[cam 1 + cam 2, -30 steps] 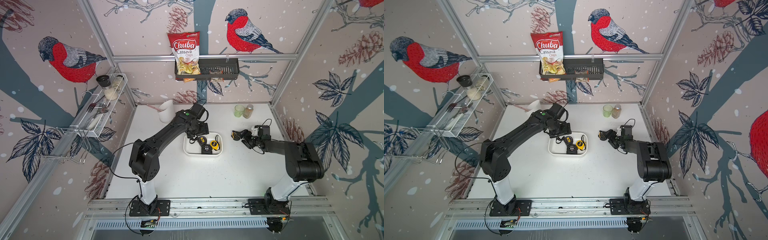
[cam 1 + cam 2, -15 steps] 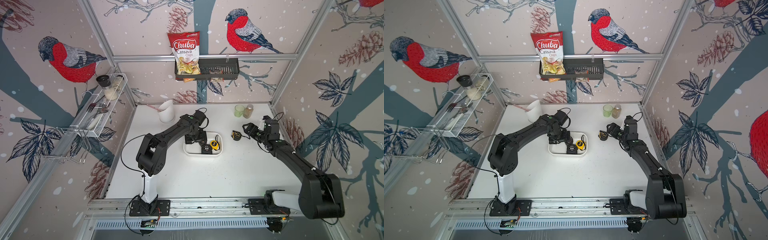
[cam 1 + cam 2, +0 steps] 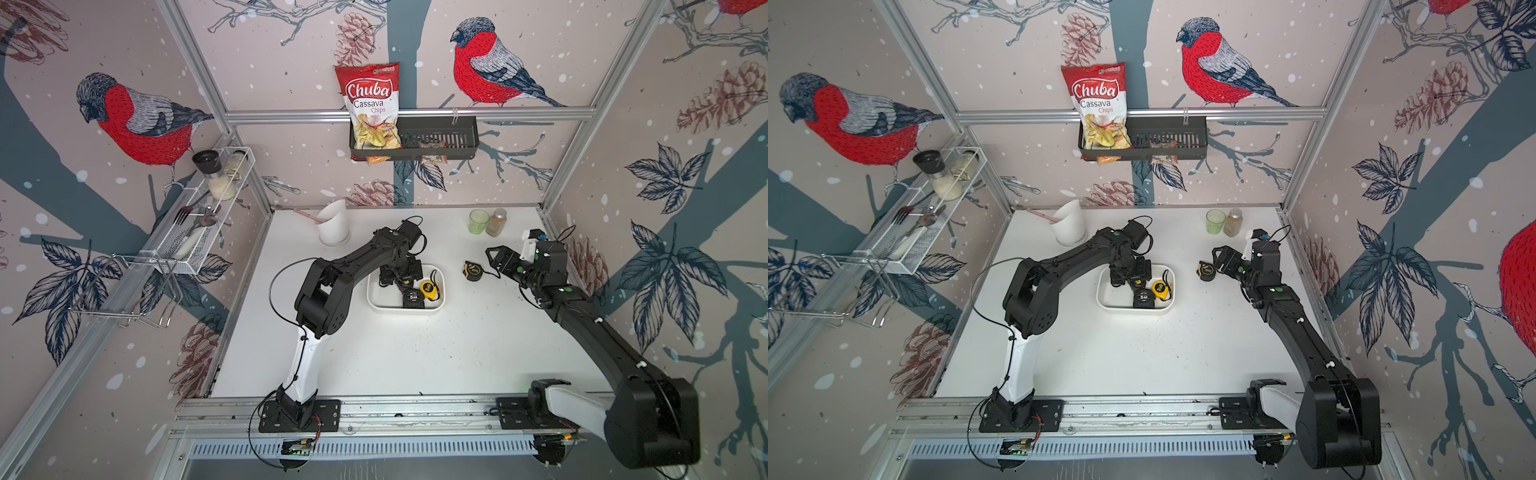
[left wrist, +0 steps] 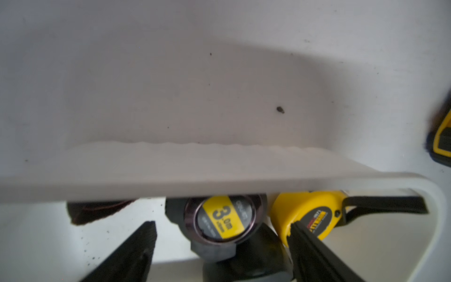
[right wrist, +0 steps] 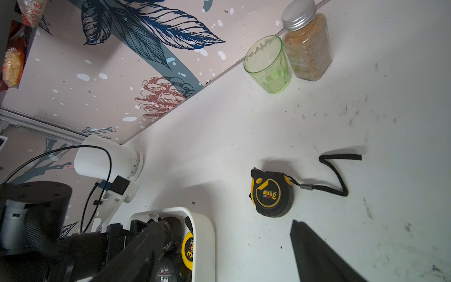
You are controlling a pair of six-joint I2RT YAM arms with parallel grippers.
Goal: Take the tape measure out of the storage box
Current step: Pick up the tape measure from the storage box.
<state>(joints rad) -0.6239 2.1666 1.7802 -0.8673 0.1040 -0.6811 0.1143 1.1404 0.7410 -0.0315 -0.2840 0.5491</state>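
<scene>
Right end effector (image 3: 493,261) beside tape measure (image 3: 473,271)

Both top views look steeply down from high at the front onto the whole table (image 3: 415,357), nearly alike. The left wrist view sits close against the storage box (image 4: 219,188) rim. The right wrist view, farther back, faces the back wall (image 5: 97,85) and shares the same storage box (image 5: 202,232).

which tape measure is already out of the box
The black-and-yellow tape measure on the table, right of the box; the others sit inside it.
</scene>
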